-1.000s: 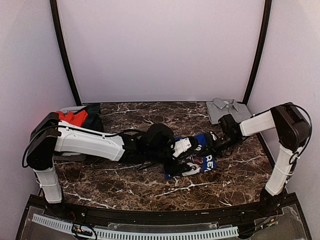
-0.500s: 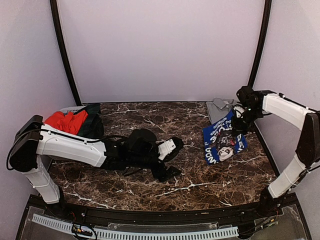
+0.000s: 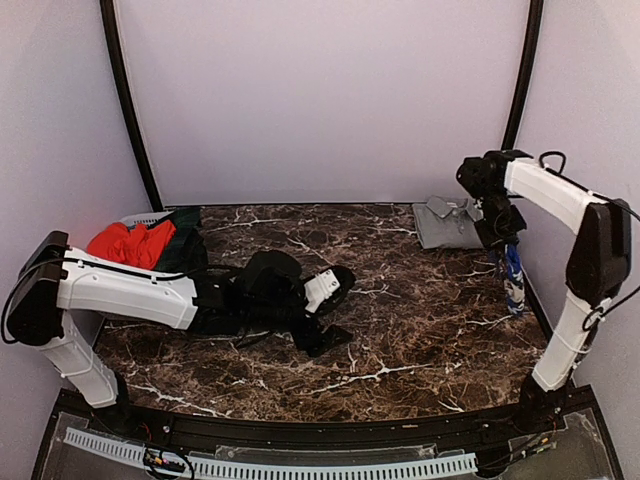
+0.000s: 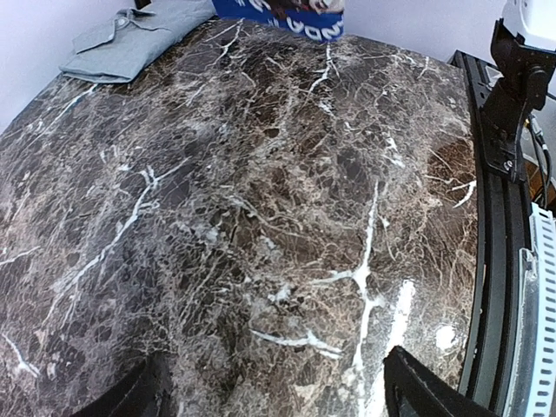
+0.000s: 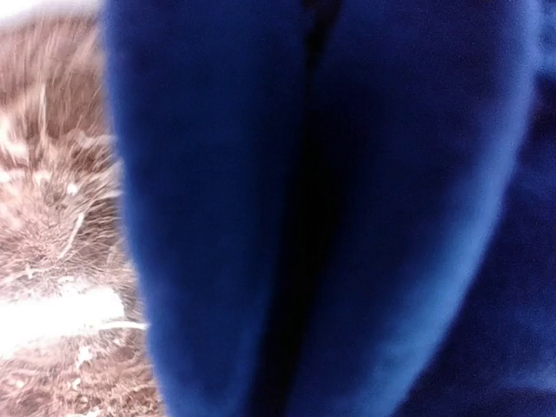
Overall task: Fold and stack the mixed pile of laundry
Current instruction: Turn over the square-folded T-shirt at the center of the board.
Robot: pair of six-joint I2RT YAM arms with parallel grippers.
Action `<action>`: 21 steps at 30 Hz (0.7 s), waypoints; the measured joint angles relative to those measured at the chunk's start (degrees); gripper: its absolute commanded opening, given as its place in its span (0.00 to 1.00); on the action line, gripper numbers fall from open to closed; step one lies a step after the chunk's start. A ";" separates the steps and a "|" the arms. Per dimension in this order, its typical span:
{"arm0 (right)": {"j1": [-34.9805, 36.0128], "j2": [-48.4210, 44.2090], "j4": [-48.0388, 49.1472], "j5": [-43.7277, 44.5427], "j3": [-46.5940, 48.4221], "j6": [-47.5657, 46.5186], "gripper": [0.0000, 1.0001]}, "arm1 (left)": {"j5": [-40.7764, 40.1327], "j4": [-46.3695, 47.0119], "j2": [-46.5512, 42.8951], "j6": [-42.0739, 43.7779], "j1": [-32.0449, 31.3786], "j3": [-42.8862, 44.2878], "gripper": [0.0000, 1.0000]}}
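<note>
Our right claw (image 3: 500, 237) is pinched shut on the blue shirt (image 3: 513, 278), and our left claw (image 3: 338, 308) is wide open and holds nothing.

The blue shirt hangs in a thin bunch near the right edge of the table (image 3: 420, 330), just beside the folded grey shirt (image 3: 448, 222). We think it could drop in a heap, slip off the edge or mess up the grey shirt if we let go too soon, because we grip only a small bit. The top view alone shows the red cloth (image 3: 135, 243) and dark cloth (image 3: 186, 245) waiting far left. The right wrist view shows mostly blurry blue. The left wrist view shows bare table between our open fingers.
</note>
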 measured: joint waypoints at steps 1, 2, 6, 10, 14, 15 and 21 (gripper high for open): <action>1.64 4.02 -0.15 0.48 0.00 0.48 0.00 | -0.17 -0.55 -0.50 -0.17 0.48 -0.04 0.83; 3.23 7.34 -0.13 0.66 0.00 0.90 0.00 | -0.22 -1.07 -1.14 -0.68 1.01 -0.15 0.83; 13.57 20.74 0.74 -0.66 0.46 3.50 0.00 | 0.57 -1.95 -6.49 -3.65 4.59 -2.62 0.83; 23.26 28.24 -0.79 -4.11 7.98 6.21 0.00 | 2.08 -2.10 -15.69 -7.04 8.76 -6.21 0.85; 30.21 33.83 -1.49 -7.43 19.69 8.41 0.16 | 2.62 -2.01 -20.59 -9.66 10.73 -6.62 0.90; 31.54 35.47 -1.77 -8.55 22.64 8.83 0.24 | 2.67 -1.99 -21.14 -10.45 11.15 -6.80 0.91; 35.71 40.65 1.81 -19.41 31.93 10.10 0.62 | 2.71 -2.93 -23.02 -16.13 14.25 -9.55 0.99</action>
